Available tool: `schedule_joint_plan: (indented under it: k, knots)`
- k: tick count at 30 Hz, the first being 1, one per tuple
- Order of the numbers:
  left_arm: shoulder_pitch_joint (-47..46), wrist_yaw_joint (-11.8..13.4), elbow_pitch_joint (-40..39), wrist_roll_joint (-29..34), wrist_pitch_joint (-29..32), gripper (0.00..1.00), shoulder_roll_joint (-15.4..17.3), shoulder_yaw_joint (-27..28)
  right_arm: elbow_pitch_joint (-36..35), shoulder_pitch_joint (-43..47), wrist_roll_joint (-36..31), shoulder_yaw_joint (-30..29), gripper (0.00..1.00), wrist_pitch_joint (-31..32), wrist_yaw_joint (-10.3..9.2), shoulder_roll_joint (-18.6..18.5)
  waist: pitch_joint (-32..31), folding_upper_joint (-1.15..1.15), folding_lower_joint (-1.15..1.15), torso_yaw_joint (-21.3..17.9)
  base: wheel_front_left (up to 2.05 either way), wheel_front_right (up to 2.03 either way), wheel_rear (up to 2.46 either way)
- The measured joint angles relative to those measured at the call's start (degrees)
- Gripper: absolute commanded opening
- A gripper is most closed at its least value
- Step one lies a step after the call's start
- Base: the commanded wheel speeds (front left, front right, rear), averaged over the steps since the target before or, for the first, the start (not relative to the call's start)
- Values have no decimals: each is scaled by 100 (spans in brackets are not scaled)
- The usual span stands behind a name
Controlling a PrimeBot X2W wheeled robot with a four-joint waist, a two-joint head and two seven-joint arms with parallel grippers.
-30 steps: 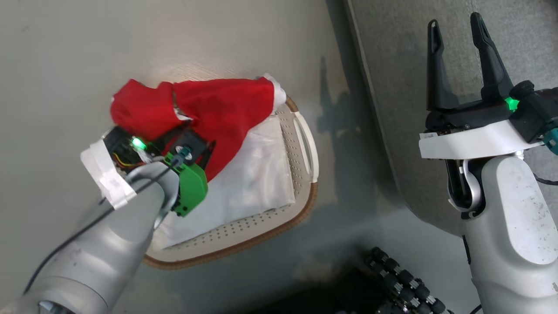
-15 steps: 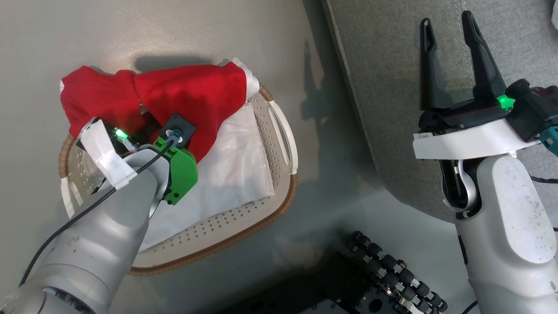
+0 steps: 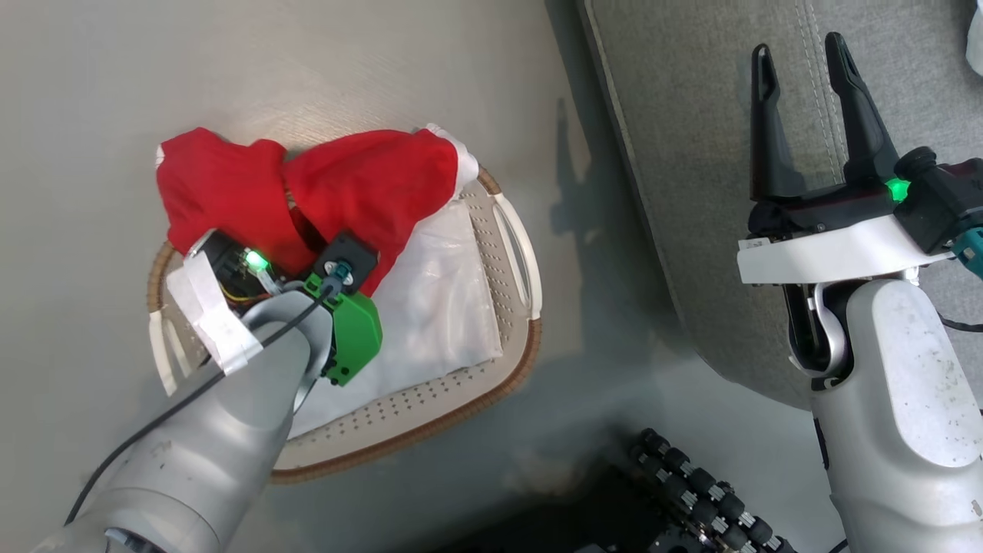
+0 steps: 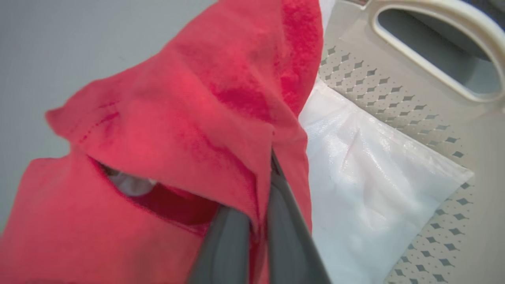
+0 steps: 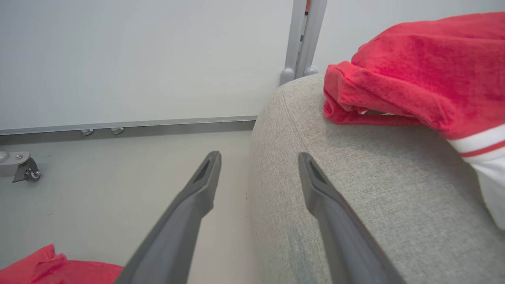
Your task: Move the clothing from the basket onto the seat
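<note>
Floor (image 3: 345, 61): pale grey, under basket (image 3: 430, 418).
Left hand (image 4: 260, 197): clamped on clothing (image 3: 369, 184), over basket.
Right hand (image 3: 799, 61): fingers spread, empty, at seat (image 3: 691, 115) edge.

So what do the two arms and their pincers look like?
Both are pale grey rounded shells: left arm, right arm speckled dark. Left wrist has a green bracket, white tape and a black cable. Right wrist has a white band. Two long dark tapered fingers each: left pincer, right pincer.
</note>
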Motion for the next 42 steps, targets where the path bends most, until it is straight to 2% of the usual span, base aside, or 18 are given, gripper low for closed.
schedule_joint_plan:
  k: [11, 20, 29, 33, 42]
  knots:
    - [422, 100, -1139, 101, -171, 0, 216, -88, 275, 417, -474, -237, 100, 0, 0, 2, -794, 0, 0, 335, 0, 0, 0]
    - [687, 138, -2250, 358, -180, 0, 684, -254, 538, 984, -797, -296, 100, 0, 0, 3, -1791, 0, 0, 632, 0, 0, 0]
    - [544, -55, -2943, 177, -52, 0, 1001, -167, 767, 1561, -1013, -192, 100, 0, 0, 4, -2941, 0, -1, 836, 0, 0, 0]
    - [324, -153, -3252, -41, 118, 0, 1024, -56, 810, 1746, -1031, -71, 100, 0, 0, 2, -3449, 0, -1, 899, 0, 0, 0]
    - [-291, -215, -3847, -156, 503, 0, 1201, 51, 855, 1851, -1005, 294, 100, 0, 0, 2, -4337, 0, -1, 964, 0, 0, 0]
